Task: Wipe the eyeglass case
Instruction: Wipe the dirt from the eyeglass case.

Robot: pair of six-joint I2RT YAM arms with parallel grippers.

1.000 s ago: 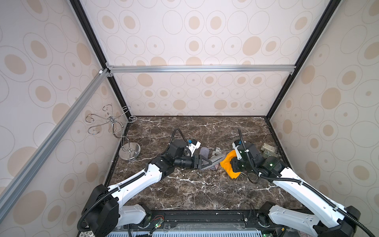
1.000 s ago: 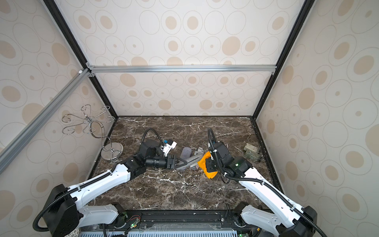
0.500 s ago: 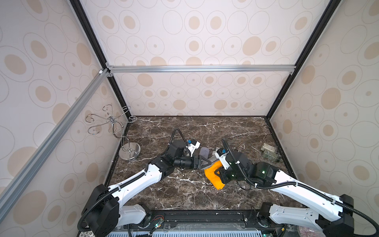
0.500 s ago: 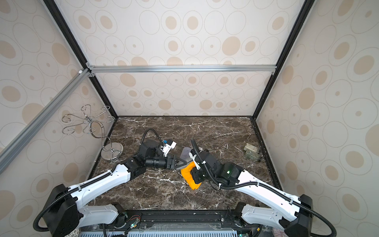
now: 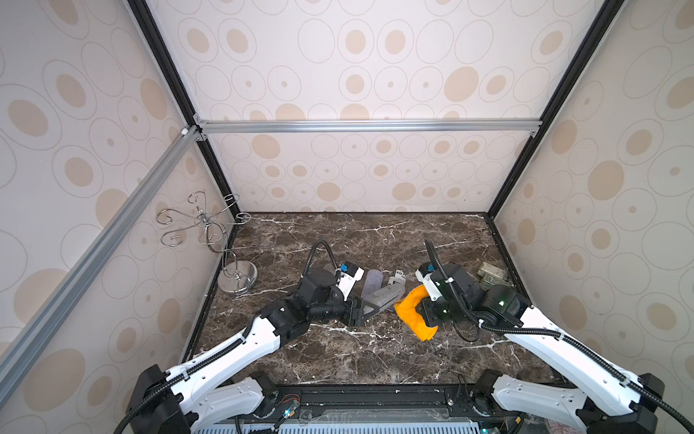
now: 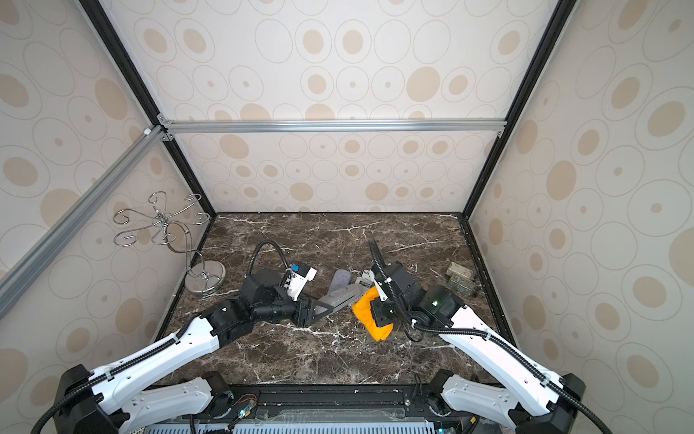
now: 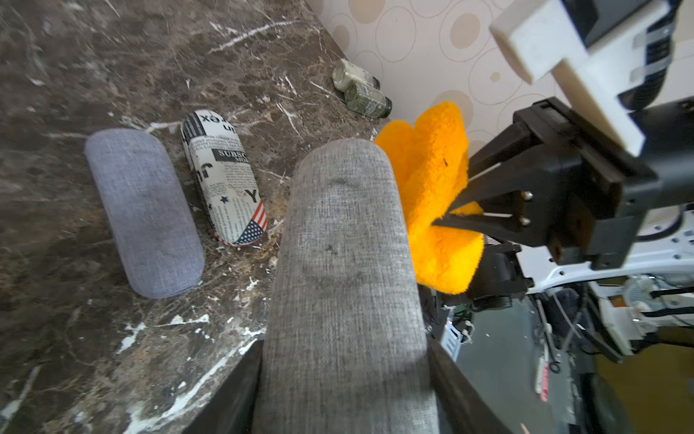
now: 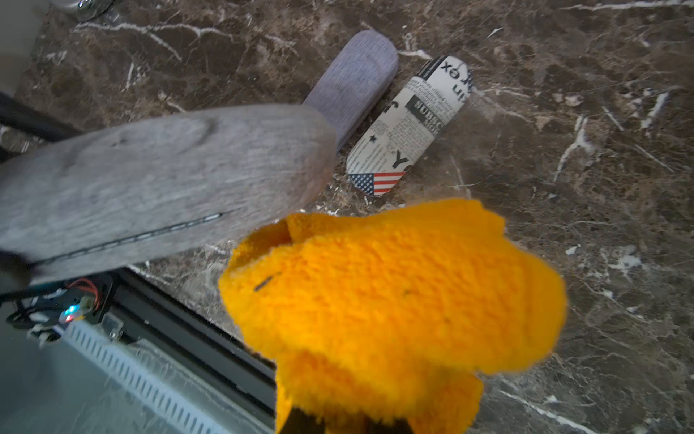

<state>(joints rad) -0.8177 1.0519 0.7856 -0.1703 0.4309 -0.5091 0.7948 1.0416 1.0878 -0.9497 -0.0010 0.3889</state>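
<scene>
1. The left claw [image 5: 370, 309] is clamped tight round one end of the grey eyeglass case [image 5: 383, 295]. It holds it up off the bench [image 5: 375, 357] near the middle, free end pointing to about 2 o'clock.
2. The right claw [image 7: 452, 212] is pinched closed on the orange cloth [image 5: 411, 313], which bunches over it and hangs down.
3. The cloth sits right at the case's free end, on its 4 o'clock side; whether they actually touch, I can't tell.
4. At 12 o'clock from the held case, a lilac case [image 5: 373, 280] and a newspaper-print case [image 5: 397, 277] lie side by side.
5. The small bottles [image 5: 490, 274] are at 3 o'clock by the wall, the wire stand [image 5: 225, 240] at 9 o'clock.
</scene>
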